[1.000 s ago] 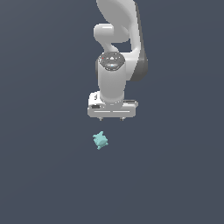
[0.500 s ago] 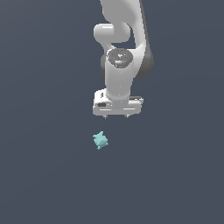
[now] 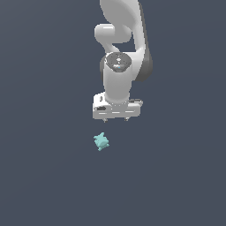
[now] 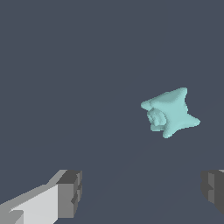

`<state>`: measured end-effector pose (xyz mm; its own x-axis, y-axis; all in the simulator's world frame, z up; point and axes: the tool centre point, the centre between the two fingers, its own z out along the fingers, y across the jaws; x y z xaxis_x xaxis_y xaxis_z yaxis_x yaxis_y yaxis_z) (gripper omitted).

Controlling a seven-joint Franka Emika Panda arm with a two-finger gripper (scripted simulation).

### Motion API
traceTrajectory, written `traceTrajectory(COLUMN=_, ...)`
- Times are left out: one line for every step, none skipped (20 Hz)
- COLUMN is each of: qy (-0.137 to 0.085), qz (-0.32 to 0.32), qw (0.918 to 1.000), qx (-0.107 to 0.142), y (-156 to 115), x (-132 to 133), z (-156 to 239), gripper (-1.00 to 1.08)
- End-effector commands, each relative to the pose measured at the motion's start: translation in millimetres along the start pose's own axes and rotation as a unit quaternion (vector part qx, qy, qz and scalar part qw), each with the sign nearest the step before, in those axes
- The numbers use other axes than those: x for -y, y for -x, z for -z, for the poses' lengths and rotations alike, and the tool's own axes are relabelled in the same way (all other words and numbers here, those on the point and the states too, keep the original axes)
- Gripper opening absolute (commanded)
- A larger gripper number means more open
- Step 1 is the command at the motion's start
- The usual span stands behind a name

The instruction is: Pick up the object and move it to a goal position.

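The object (image 3: 101, 141) is a tiny pale teal star-like lump with stubby points, lying on the dark grey floor. My white gripper (image 3: 115, 119) hangs above it and slightly toward the exterior view's right, not touching it. The wrist view shows the object (image 4: 170, 112) beyond the fingers, off to one side of the gap rather than between them. Both dark fingertips (image 4: 70, 194) stand far apart, so my gripper (image 4: 142, 192) is open and empty.
The white arm (image 3: 121, 39) rises behind the gripper toward the top of the exterior view. Plain dark grey floor (image 3: 48, 176) surrounds the object, with no other things in sight.
The gripper has shifted toward the exterior view's right and come slightly lower, with the wrist turning a little. The object has not moved.
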<state>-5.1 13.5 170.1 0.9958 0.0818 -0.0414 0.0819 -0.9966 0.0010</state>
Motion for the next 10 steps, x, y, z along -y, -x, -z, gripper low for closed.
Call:
traceTrajectory(qy=0.000, qz=0.012, qw=0.9999, qx=-0.001, y=-3, x=-5, z=-5, gripper=1.00)
traceTrajectory(qy=0.000, qz=0.018, qw=0.9998, qx=-0.002, y=-5, x=-7, z=-7, gripper=1.00)
traceTrajectory(qy=0.001, qz=0.025, qw=0.9997, qx=-0.002, y=-7, x=-9, z=-9, gripper=1.00)
traceTrajectory(qy=0.001, qz=0.032, qw=0.9995, qx=-0.003, y=-8, x=-12, z=-12, gripper=1.00)
traceTrajectory(qy=0.001, qz=0.040, qw=0.9992, qx=-0.004, y=-10, x=-15, z=-14, gripper=1.00)
traceTrajectory(qy=0.001, qz=0.049, qw=0.9988, qx=-0.004, y=-12, x=-18, z=-17, gripper=1.00)
traceTrajectory(qy=0.001, qz=0.057, qw=0.9983, qx=-0.005, y=-14, x=-21, z=-20, gripper=1.00)
traceTrajectory(qy=0.001, qz=0.067, qw=0.9978, qx=-0.006, y=-17, x=-25, z=-24, gripper=1.00)
traceTrajectory(qy=0.001, qz=0.077, qw=0.9970, qx=-0.007, y=-19, x=-29, z=-28, gripper=1.00)
traceTrajectory(qy=0.002, qz=0.087, qw=0.9962, qx=-0.008, y=-21, x=-32, z=-31, gripper=1.00)
